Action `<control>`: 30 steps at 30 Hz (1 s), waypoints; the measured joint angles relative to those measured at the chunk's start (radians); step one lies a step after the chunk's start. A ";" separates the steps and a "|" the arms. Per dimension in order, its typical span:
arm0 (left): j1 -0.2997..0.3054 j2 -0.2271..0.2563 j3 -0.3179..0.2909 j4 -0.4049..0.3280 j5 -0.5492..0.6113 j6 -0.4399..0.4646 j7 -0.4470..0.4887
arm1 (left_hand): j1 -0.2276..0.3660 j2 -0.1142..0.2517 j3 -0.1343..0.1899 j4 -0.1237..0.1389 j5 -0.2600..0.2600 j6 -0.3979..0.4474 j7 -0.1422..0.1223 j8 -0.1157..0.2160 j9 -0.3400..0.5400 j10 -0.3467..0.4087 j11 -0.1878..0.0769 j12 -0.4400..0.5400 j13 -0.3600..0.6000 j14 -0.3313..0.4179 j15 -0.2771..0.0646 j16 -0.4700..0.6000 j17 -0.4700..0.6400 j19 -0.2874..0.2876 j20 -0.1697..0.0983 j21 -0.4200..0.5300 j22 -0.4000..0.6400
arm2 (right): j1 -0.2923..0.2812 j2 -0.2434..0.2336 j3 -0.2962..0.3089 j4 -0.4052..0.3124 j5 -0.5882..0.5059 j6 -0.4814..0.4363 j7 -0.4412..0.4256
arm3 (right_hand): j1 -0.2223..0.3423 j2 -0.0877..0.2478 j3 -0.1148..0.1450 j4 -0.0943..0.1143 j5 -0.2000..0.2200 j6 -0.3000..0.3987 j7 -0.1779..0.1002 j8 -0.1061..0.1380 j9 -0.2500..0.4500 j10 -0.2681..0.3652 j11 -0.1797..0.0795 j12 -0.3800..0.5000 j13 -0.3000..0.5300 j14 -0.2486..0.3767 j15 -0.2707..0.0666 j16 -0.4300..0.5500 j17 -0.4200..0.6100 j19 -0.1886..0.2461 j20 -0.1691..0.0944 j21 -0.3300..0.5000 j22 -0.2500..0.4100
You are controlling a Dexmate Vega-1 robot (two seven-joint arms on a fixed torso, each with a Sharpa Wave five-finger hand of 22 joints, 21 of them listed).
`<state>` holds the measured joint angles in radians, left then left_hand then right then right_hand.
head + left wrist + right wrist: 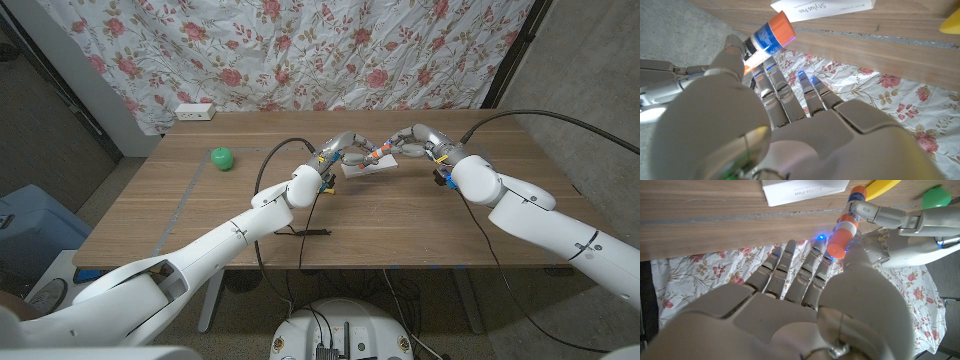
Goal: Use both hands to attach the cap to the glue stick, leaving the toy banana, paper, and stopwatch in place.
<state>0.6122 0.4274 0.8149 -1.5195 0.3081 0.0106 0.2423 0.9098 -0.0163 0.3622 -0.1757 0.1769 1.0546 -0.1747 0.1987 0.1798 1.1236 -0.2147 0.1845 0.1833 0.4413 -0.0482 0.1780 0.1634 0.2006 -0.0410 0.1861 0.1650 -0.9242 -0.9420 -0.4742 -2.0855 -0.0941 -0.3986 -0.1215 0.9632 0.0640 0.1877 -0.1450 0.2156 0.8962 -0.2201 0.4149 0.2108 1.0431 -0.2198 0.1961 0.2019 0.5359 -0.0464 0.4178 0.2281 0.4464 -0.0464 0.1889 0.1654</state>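
Head view: both hands meet up in the air over the far middle of the wooden counter (400,230).
Left hand (340,150): it grips the glue stick (771,36), pinched between thumb and fingertips.
Right hand (415,138): its fingers close on the orange cap (838,242) at the end of the stick.
Glue stick: held between the two hands, above the white paper (365,166).
Toy banana (882,186): yellow, lying beside the paper.
Green ball (221,158): on the counter, well apart to the left.
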 measured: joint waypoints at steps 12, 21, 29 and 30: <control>-0.003 -0.002 0.001 0.006 -0.001 -0.006 0.000 | 0.000 0.000 0.000 0.000 0.000 0.000 0.000 -0.002 0.000 0.000 0.000 -0.003 0.000 0.000 0.000 0.000 0.000 0.000 0.000 0.000 0.000 | 0.004 0.005 -0.005 0.002 0.000 0.002 -0.002 | 0.000 0.000 0.000 0.000 0.000 0.000 0.000 -0.003 0.003 0.000 0.000 0.000 0.000 0.000 0.000 0.000 0.000 0.000 0.000 0.000 -0.003; -0.003 -0.002 0.002 0.007 -0.001 -0.008 0.002 | 0.000 0.000 0.001 0.001 -0.001 0.000 0.000 0.001 0.000 0.000 0.000 0.001 0.001 0.000 0.000 0.000 0.000 0.000 0.000 0.000 0.000 | 0.004 0.006 -0.007 0.002 0.000 0.003 -0.003 | 0.000 0.000 -0.004 -0.004 0.000 0.000 0.000 0.000 0.003 0.000 0.000 0.000 0.000 0.000 0.000 0.000 0.000 0.000 0.000 0.000 -0.003; 0.002 0.000 0.001 0.001 0.002 -0.008 0.006 | 0.000 0.000 0.001 0.001 0.001 0.000 0.000 0.002 0.000 0.000 0.000 0.001 0.001 0.000 0.000 0.000 0.000 0.000 0.000 0.000 0.000 | 0.005 0.009 -0.012 0.002 0.000 0.006 -0.003 | 0.000 -0.001 -0.004 -0.004 0.000 0.000 0.000 -0.001 0.003 0.000 0.000 0.000 0.000 0.000 0.000 0.000 0.000 0.000 0.000 0.000 -0.003; 0.002 0.000 0.001 0.000 0.002 -0.008 0.006 | 0.000 0.000 0.001 0.001 0.001 0.000 0.000 0.002 0.000 0.000 0.000 0.001 0.001 0.000 0.000 0.000 0.000 0.000 0.000 0.000 0.000 | 0.005 0.009 -0.012 0.003 0.000 0.007 -0.003 | 0.000 -0.001 -0.004 -0.004 0.000 0.000 0.000 0.000 0.003 0.000 0.000 0.000 0.000 0.000 0.000 0.000 0.000 0.000 0.000 0.000 -0.003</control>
<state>0.6141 0.4277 0.8157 -1.5194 0.3103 0.0030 0.2486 0.9098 -0.0163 0.3633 -0.1749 0.1777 1.0547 -0.1747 0.2004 0.1798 1.1236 -0.2147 0.1858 0.1841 0.4413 -0.0482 0.1780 0.1634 0.2006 -0.0410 0.1861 0.1651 -0.9191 -0.9326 -0.4864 -2.0828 -0.0938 -0.3920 -0.1246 0.9633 0.0635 0.1836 -0.1491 0.2156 0.8959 -0.2198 0.4144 0.2135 1.0431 -0.2198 0.1961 0.2019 0.5359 -0.0464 0.4178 0.2281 0.4464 -0.0464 0.1889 0.1629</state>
